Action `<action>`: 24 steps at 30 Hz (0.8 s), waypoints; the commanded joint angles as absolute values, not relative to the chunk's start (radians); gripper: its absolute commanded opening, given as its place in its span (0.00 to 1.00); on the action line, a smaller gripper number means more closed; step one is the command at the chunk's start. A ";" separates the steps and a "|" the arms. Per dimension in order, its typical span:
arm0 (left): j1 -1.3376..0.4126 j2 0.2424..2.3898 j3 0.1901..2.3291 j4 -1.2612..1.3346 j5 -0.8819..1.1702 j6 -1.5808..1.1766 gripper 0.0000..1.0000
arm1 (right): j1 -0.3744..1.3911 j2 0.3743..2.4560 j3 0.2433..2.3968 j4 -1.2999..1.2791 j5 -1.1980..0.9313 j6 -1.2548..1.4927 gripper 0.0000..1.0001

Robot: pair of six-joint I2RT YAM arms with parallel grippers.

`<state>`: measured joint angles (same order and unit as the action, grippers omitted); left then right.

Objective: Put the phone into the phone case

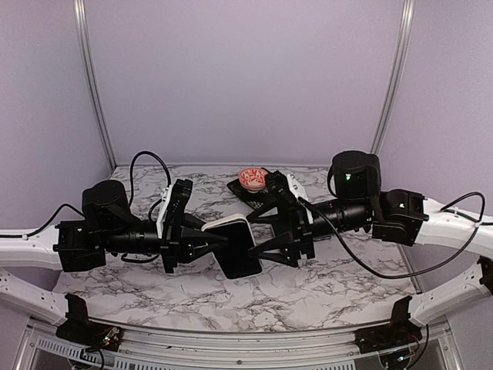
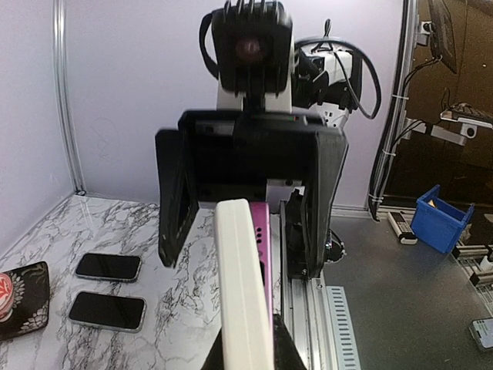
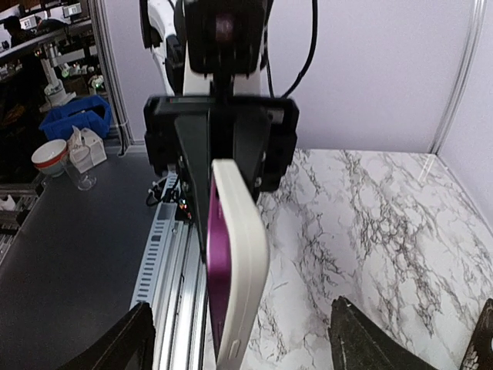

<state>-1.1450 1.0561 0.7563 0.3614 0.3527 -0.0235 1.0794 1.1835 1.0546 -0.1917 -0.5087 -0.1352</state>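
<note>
My left gripper [image 1: 218,237] is shut on the phone and its case together and holds them above the table. The phone [image 1: 240,254] shows a black screen from above and a purple edge [image 2: 262,231] in the left wrist view. The white case [image 1: 227,223] wraps one side of it [image 2: 243,285]. I cannot tell how deep the phone sits in it. My right gripper [image 1: 263,235] is open, with one finger on each side of the phone's free end, not touching. In the right wrist view the case [image 3: 248,247] and the purple phone [image 3: 219,266] hang between its spread fingers [image 3: 115,347].
A dark patterned plate [image 1: 248,196] with a red and white round thing [image 1: 252,179] on it lies at the back of the marble table [image 1: 347,285]. Two more phones [image 2: 108,267] [image 2: 106,311] lie flat on the table.
</note>
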 commanded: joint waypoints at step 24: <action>-1.177 1.057 0.795 0.388 0.303 0.040 0.00 | 1.076 1.167 1.057 -0.136 -0.470 -0.099 0.98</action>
<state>-1.1709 1.0836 0.7563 0.3214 0.3054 0.0277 1.0794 1.2171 1.1103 -0.1738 -0.5243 -0.1089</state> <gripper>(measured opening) 0.068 0.616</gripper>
